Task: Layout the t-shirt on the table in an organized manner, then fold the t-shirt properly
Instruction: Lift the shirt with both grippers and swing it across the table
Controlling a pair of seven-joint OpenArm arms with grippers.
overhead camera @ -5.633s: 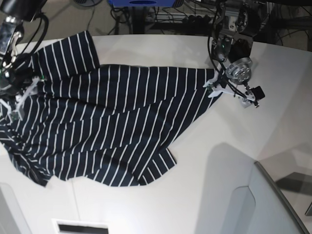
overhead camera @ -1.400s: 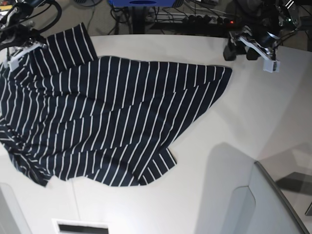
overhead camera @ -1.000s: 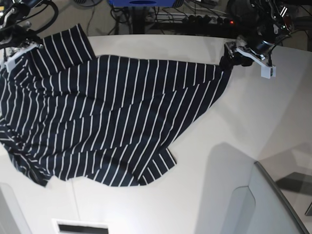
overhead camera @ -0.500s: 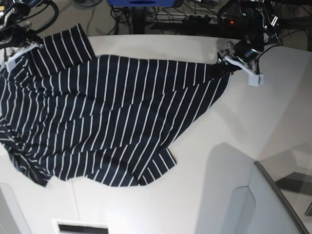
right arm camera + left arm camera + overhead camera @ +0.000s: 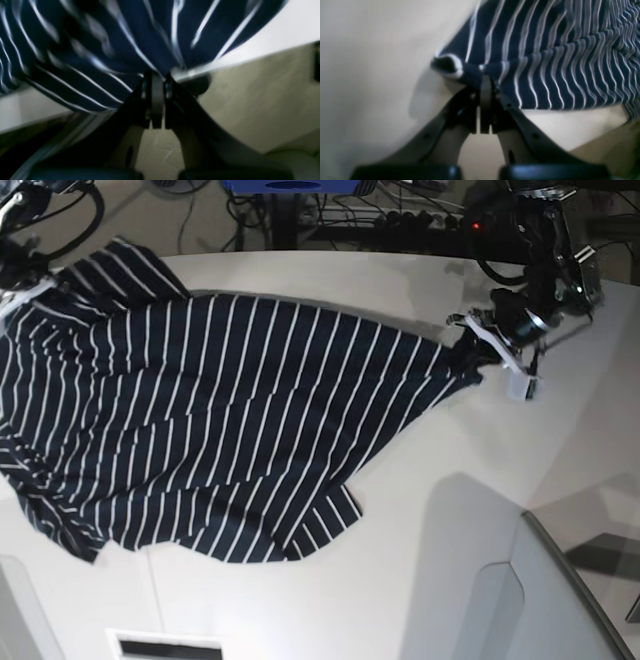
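Note:
The dark navy t-shirt [image 5: 220, 410] with thin white stripes lies spread over the left and middle of the white table [image 5: 470, 510]. My left gripper [image 5: 468, 352] is at the shirt's right corner, shut on the fabric. In the left wrist view its fingertips [image 5: 485, 77] pinch the bunched hem of the t-shirt [image 5: 557, 70] just above the table [image 5: 370, 62]. My right gripper [image 5: 18, 292] is at the far left edge, shut on the shirt's upper-left part by the sleeve. The right wrist view is blurred, with that gripper [image 5: 156, 76] clamped on striped t-shirt cloth [image 5: 112, 45].
A grey curved panel [image 5: 560, 600] rises at the front right corner. A small black slot [image 5: 165, 647] sits at the front edge. Cables and a blue frame [image 5: 290, 185] lie behind the table's curved far edge.
My left gripper came down onto the shirt's right corner and shut on it. The right gripper shifted left with the sleeve, and the shirt's top edge is stretched between the two.

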